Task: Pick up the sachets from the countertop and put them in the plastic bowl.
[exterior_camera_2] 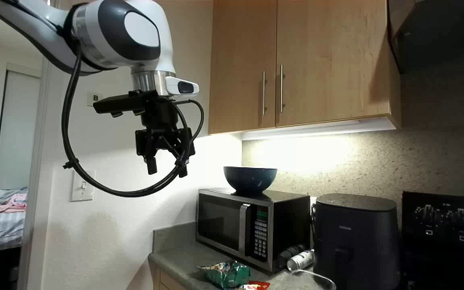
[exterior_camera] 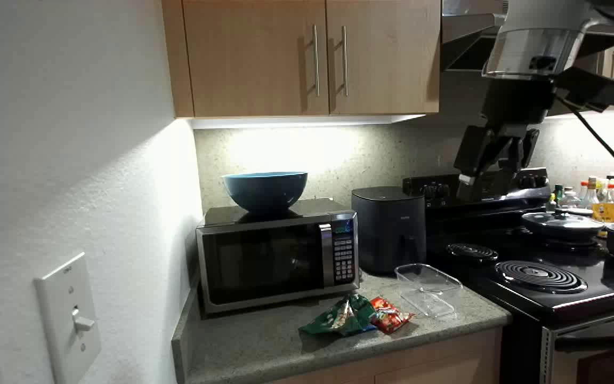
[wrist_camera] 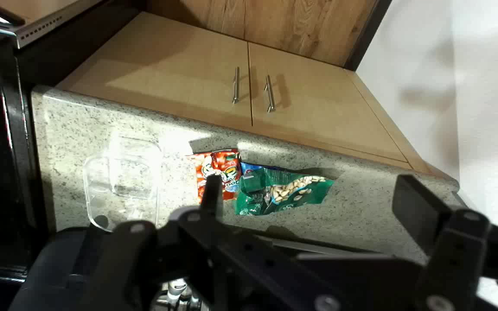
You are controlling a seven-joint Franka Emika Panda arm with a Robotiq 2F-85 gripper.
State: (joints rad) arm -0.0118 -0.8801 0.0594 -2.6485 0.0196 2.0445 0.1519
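- Cupboard [exterior_camera: 285, 58]: spread across the upper middle of the frame in an exterior view, both of its doors closed.
- Stove [exterior_camera: 605, 285]: filled the lower right in an exterior view, with a lidded pan [exterior_camera: 573, 226] on it near the right edge.
- Countertop [exterior_camera: 248, 341]: ran along the lower middle, its right end just beside the stove.
- Arm [exterior_camera_2: 123, 34]: reached in from the upper left in an exterior view.
- Microwave [exterior_camera: 269, 261]: sat on the countertop, left of centre, with its door closed.
- Fryer [exterior_camera: 389, 229]: stood just to the right of the microwave in both exterior views.
- Blue bowl [exterior_camera: 267, 192]: rested upright on top of the microwave.
- Gripper [exterior_camera_2: 167, 167]: hung in the air, pointing down, left of centre in an exterior view; its fingers [wrist_camera: 419, 211] were wide apart and held nothing.
- Plastic bowl [exterior_camera: 428, 288]: stood on the countertop, lower right of centre, between fryer and front edge; at the left of the wrist view.
- Green sachet [wrist_camera: 283, 190]: lay crumpled on the countertop, mid-frame in the wrist view.
- Red sachet [wrist_camera: 218, 166]: lay to its left, touching it, near the plastic bowl but apart from it.
- Blue sachet [wrist_camera: 252, 167]: showed only as a strip along the green one's upper edge.
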